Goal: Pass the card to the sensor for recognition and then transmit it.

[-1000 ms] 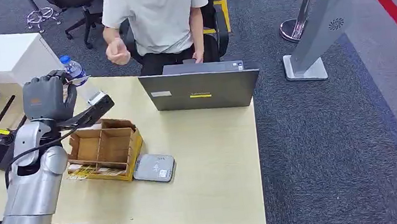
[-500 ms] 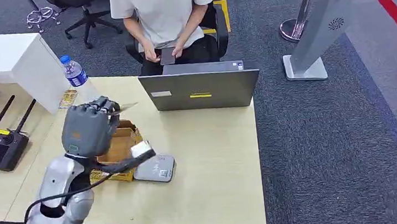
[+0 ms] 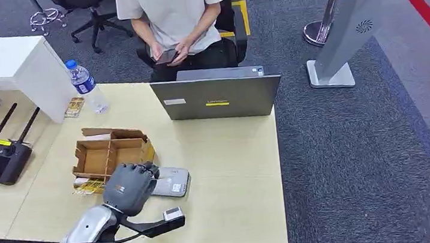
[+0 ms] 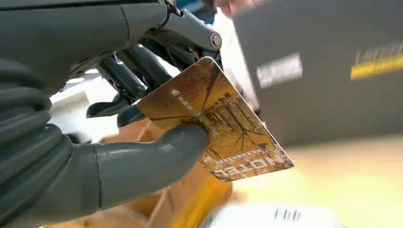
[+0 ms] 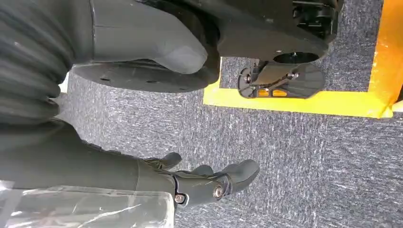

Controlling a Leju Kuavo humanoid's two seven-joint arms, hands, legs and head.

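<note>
On the desk [image 3: 236,173], the left hand [image 3: 130,187] pinches the hotel key card [image 4: 214,118] between thumb and fingers [image 4: 142,90], just above the grey card sensor [image 3: 171,182]. This looks like the recognition step; next it must hold steady over the sensor, then hand over. The right hand [image 5: 199,183] hangs empty, fingers loosely apart.

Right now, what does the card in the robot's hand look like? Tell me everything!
The card is a thin, flat, glossy rectangle with rounded corners, printed with a golden-brown picture of autumn trees and white lettering along one end. It looks like plastic. The left hand pinches it between the thick grey thumb and darker fingers, tilted, with its far end sticking out free. It hangs above the table, near the cardboard box and the grey sensor.
</note>
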